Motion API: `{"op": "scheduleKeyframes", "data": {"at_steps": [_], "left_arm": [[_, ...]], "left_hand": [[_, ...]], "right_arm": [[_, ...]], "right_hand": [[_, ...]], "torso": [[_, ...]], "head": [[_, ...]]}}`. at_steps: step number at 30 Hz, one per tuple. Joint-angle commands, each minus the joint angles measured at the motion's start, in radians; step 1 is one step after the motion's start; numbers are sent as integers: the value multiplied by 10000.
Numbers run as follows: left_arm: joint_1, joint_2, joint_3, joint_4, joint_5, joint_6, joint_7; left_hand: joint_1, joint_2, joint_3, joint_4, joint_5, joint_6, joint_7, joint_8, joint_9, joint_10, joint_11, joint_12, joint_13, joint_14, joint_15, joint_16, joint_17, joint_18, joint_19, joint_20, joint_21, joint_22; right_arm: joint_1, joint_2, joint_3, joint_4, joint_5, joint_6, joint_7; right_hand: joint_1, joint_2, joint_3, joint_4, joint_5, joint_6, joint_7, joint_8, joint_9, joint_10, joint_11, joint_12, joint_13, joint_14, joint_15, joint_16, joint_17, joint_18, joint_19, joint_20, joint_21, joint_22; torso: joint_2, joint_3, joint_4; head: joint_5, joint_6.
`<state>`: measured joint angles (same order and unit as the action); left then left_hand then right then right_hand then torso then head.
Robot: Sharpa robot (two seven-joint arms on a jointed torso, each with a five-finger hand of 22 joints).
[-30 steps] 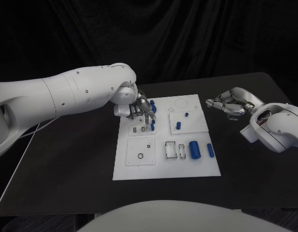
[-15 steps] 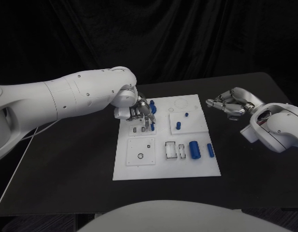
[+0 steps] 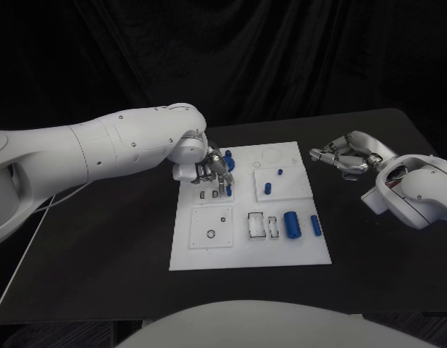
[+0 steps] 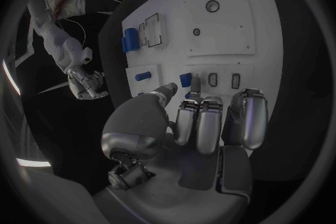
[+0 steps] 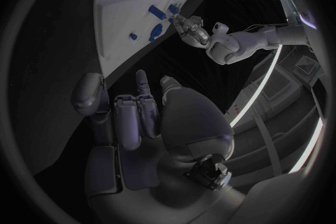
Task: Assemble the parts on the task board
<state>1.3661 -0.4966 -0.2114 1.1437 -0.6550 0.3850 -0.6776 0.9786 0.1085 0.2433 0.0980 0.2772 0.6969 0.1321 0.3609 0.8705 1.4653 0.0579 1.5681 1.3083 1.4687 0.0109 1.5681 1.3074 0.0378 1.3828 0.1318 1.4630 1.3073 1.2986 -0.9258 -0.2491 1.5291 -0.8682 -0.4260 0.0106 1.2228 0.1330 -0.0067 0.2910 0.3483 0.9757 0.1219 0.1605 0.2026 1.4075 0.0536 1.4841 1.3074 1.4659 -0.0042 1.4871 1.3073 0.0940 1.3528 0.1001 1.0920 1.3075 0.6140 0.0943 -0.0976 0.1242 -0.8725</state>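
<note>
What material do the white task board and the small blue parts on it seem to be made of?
The task board looks like matte white plastic: flat, even, without glare, with dark-edged recesses. The blue parts seem to be smooth plastic, uniformly coloured with a slight sheen. Neither can be confirmed from the look alone.

Task board (image 3: 246, 250) mid-table, left hand (image 3: 211, 169) over its far-left corner (parts below), right hand (image 3: 345, 156) beside its right edge

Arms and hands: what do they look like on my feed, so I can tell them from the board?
Both arms are glossy white rounded shells with small dark screw dots, left arm, right arm. Each ends in a silver metal hand with segmented fingers, left hand, right hand. A thin pale cable hangs beneath the left arm.
</note>
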Motion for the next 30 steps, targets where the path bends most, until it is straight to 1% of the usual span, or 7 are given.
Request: {"op": "scheduleKeyframes", "data": {"at_steps": [1,4,7,15,22,26,30], "left_arm": [[-33,30,9,-8,27,-97,212],[-52,40,9,-25,27,-111,218],[-67,43,9,-37,27,-126,231],[-103,63,9,-54,27,-130,211],[-137,104,9,-82,27,-105,180],[-153,120,9,-93,27,-109,178],[-165,131,9,-100,27,-106,176]], "left_hand": [[-21,73,76,-11,-2,66,25,-60,1,1055,63,27,2625,1020,66,27,2634,152,-82,-22,-55,1064],[-20,83,88,-8,0,76,23,-68,0,1055,62,27,2625,1020,65,27,2634,157,-101,-22,-67,1049],[-20,84,90,-8,0,78,23,-70,-1,1055,62,27,2625,1020,65,27,2634,163,-122,-22,-80,1031],[-7,97,118,-15,10,106,15,-83,-1,1055,58,27,2625,1020,62,27,2634,164,-122,-23,-84,1032],[27,101,164,-45,27,142,4,-105,-1,1055,48,27,2625,1020,56,27,2634,172,-149,-25,-106,1011],[57,103,205,-75,43,167,-5,-126,-1,1055,41,27,2625,1020,49,27,2634,173,-146,-29,-110,1013],[93,104,252,-113,62,198,-14,-143,3,1055,33,27,2625,1020,42,27,2634,179,-166,-34,-128,997]], "right_arm": [[-24,5,6,-4,-16,98,-104],[-24,4,6,-7,-16,118,-118],[-24,6,6,-11,-16,138,-131],[-27,26,6,-38,-16,205,-162],[-33,42,6,-51,-16,249,-191],[-36,43,6,-52,-16,272,-204],[-38,37,6,-52,-16,296,-224]], "right_hand": [[120,-15,-50,-20,70,51,5,-52,-12,43,-29,63,993,594,-55,68,2004,12,10,-7,-35,1391],[120,-15,-50,-20,70,51,5,-52,-12,43,-29,63,993,594,-55,68,2004,12,10,-7,-35,1391],[120,-15,-50,-20,70,51,5,-52,-12,43,-29,63,993,594,-55,68,2004,12,10,-7,-35,1391],[129,-13,-55,-15,77,69,2,-45,-10,42,-31,63,992,590,-56,62,1998,16,2,-8,-49,1387],[133,-11,-56,-14,79,77,1,-43,-10,43,-32,64,992,585,-57,54,1992,18,-4,-9,-63,1383],[133,-11,-56,-14,79,77,1,-43,-10,43,-32,64,992,585,-57,54,1992,18,-4,-9,-63,1383],[138,-8,-57,-13,82,85,-1,-40,-9,23,-33,54,971,579,-58,43,1982,25,-18,-9,-93,1375]], "torso": [[4,-3,-16],[2,3,-17],[1,8,-4],[0,2,-8],[4,6,-10],[4,8,-6],[-1,16,-7]], "head": [[18,-2],[22,-2],[12,-2],[8,-2],[-11,-2],[27,-2],[18,-2]]}}
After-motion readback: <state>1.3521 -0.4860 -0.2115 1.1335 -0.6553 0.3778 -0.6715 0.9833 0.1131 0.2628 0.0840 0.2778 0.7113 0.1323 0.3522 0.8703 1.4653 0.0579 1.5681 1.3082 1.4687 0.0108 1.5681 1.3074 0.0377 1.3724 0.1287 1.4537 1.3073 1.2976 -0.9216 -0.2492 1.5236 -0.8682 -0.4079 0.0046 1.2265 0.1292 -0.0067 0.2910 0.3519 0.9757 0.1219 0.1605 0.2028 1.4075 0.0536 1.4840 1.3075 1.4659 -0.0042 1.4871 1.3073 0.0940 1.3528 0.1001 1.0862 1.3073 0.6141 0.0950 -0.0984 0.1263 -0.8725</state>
